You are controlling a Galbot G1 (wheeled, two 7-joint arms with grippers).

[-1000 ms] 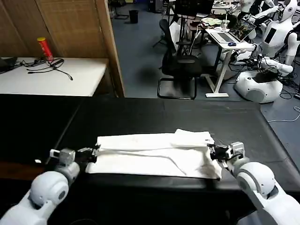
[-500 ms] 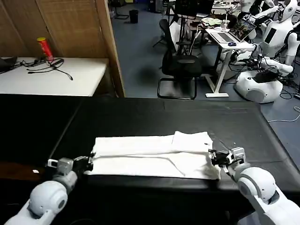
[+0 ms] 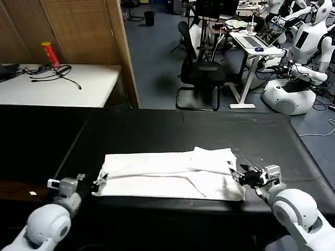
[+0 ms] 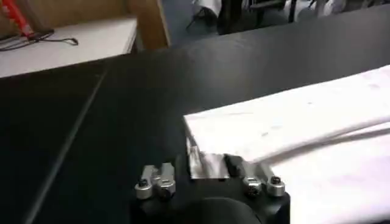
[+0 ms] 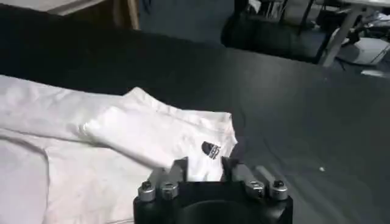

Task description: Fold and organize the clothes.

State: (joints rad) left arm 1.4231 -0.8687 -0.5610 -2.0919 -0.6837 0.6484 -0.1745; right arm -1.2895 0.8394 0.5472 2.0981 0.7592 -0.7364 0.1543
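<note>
Your left gripper (image 3: pixel 97 182) had its jaws parted around the left edge of the folded white T-shirt (image 3: pixel 172 173) on the black table (image 3: pixel 157 128). Your right gripper (image 3: pixel 236 177) had wide-open jaws at the shirt's right edge, just behind a small dark label (image 5: pixel 211 149)

Head view: high, facing forward and down over the black table (image 3: pixel 157 130), room at 12 o'clock. Left wrist view: low, close behind left gripper (image 4: pixel 207 167). Right wrist view: likewise behind right gripper (image 5: pixel 204 165). Shared by all: white T-shirt (image 3: pixel 172 172).
</note>
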